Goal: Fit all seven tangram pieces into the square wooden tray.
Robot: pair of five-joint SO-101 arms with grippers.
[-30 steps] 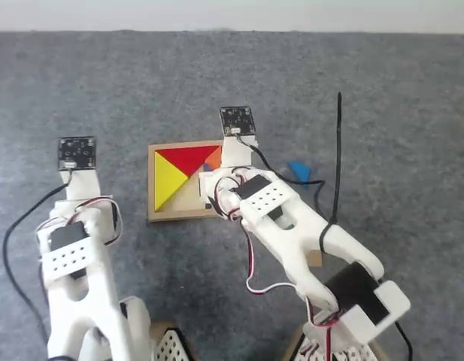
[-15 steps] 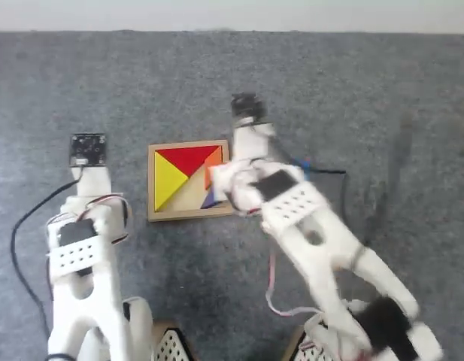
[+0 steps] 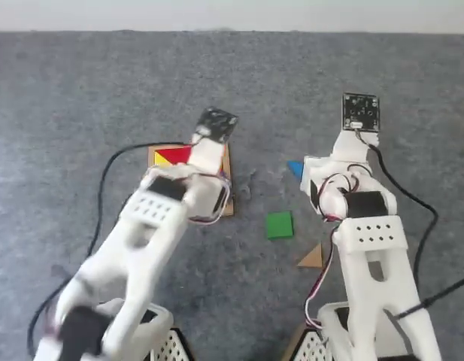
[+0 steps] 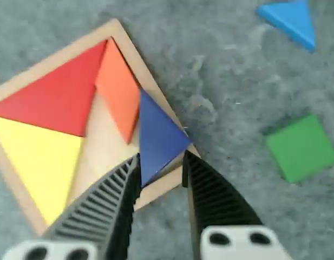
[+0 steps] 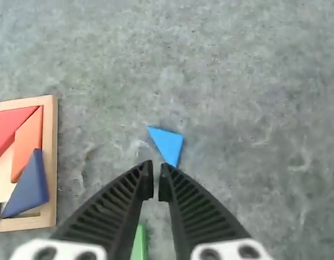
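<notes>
The square wooden tray holds a red triangle, a yellow triangle and an orange piece. A dark blue triangle lies tilted across the tray's rim. My left gripper is open low over it, one finger on each side of its near corner. In the high view the left arm covers most of the tray. My right gripper is shut, just short of a light blue triangle on the carpet. A green square and a wood-coloured triangle lie between the arms.
Everything rests on grey carpet. The right arm stands to the right of the loose pieces. A black cable loops off the left arm. Open carpet stretches beyond the tray and to its left.
The arm that was over the tray has pulled back to the right. The other arm has swung in over the tray. The green square and wood-coloured triangle are now uncovered.
</notes>
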